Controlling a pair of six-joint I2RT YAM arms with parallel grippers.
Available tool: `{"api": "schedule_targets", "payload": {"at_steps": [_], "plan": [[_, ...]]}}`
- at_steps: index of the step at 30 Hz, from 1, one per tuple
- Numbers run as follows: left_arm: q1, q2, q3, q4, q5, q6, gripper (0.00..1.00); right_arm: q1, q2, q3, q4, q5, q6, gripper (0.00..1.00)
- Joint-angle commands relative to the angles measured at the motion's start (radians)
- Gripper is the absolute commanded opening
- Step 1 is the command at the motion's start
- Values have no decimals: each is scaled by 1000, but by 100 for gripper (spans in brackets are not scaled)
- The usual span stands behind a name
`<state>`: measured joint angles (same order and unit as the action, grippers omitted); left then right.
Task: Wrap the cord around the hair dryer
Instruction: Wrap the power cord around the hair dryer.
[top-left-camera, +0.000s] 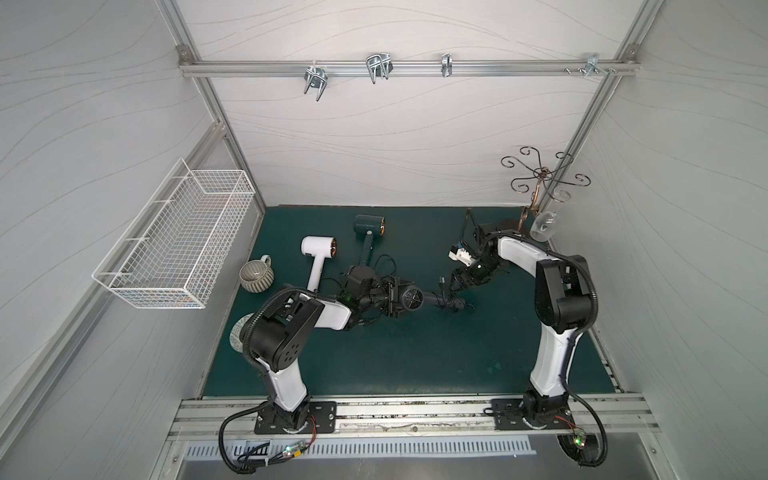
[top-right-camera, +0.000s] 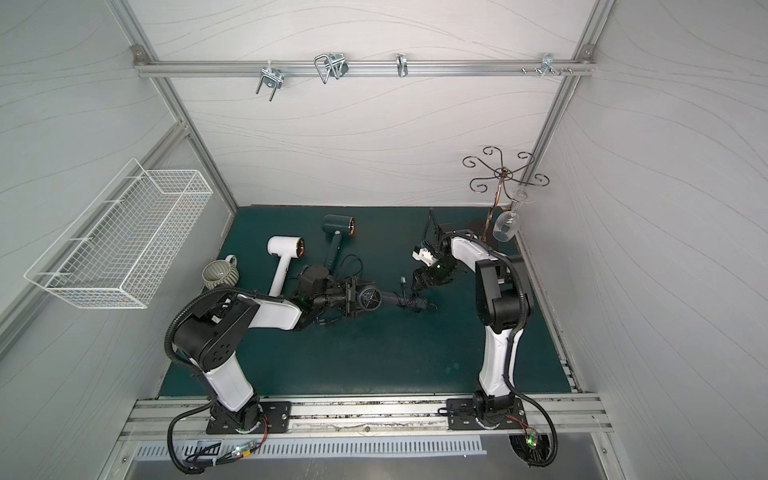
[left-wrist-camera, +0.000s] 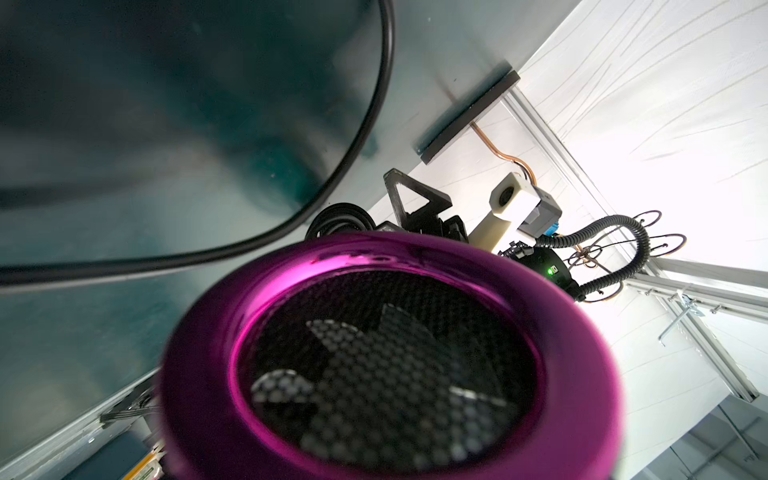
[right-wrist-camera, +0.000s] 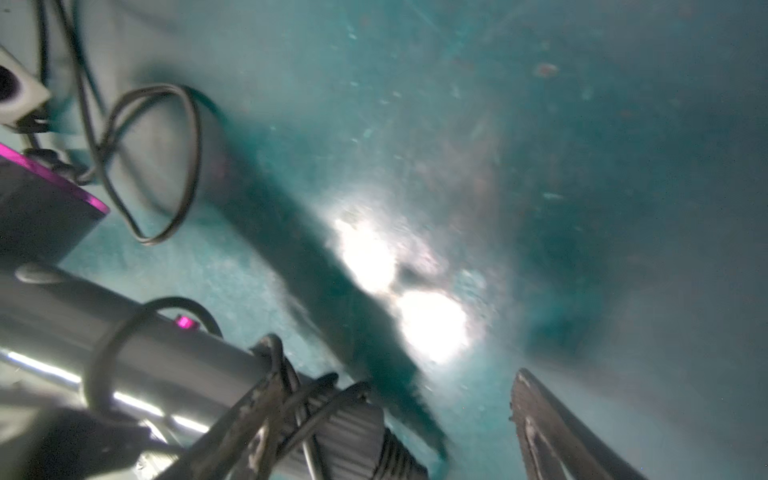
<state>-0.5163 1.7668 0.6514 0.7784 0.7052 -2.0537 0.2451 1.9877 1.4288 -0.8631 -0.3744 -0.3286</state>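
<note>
Grips the dark grey hair dryer with a magenta rim (top-left-camera: 412, 298) by its round head, clenched in the left tool (top-left-camera: 398, 299). Holds it low over the middle of the dark green surface (top-left-camera: 395, 365), handle stretched toward the right arm. Shows the black cord (top-left-camera: 446, 300) wound in several turns near the handle's far end. Poses the right tool (top-left-camera: 456, 283) just beside that end, released, jaws wide, one finger (right-wrist-camera: 257, 399) at the coils; cannot tell contact through the blur.
</note>
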Motion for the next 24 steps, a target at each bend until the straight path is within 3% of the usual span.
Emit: {"api": "schedule_targets", "payload": {"at_steps": [1, 13, 18, 24], "plan": [[-2, 6, 28, 140, 2, -239, 0, -17, -5, 8, -47, 14, 3, 86], [-2, 5, 35, 147, -3, -243, 0, -58, -147, -12, 6, -105, 53, 87], [-1, 13, 107, 157, 12, -212, 0, -73, -251, -89, 34, -149, 89, 87], [40, 5, 227, 108, 74, -103, 0, -169, -422, -226, 130, -266, 179, 87]]}}
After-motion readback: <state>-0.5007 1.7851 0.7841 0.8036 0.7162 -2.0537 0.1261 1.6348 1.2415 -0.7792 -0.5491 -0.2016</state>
